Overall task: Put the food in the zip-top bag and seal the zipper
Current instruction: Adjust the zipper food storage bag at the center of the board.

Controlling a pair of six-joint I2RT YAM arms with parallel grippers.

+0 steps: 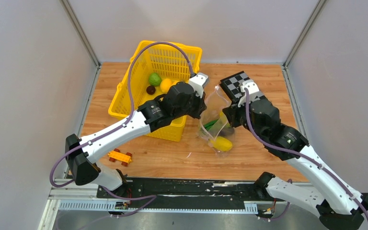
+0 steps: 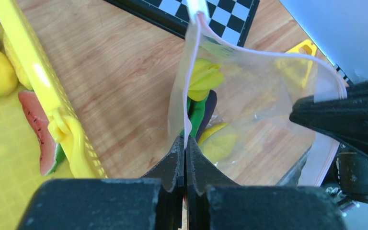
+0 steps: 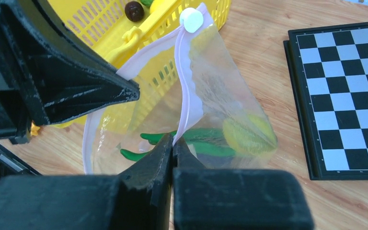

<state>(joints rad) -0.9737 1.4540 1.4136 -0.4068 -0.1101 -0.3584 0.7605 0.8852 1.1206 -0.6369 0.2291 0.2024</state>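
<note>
The left jaws and the right jaws are each pinching shut on the zipper [image 3: 186,86], holding the zip-top bag [image 1: 214,111] open over the counter [image 1: 172,158], with food [image 1: 222,143] lying inside.

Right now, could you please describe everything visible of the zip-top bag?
The zip-top bag is clear, crinkly plastic with a pale pink zipper and white slider. Its mouth is spread open, one lip pinched by the left gripper, the other by the right gripper. Inside lie yellow fruit and green pods.
</note>
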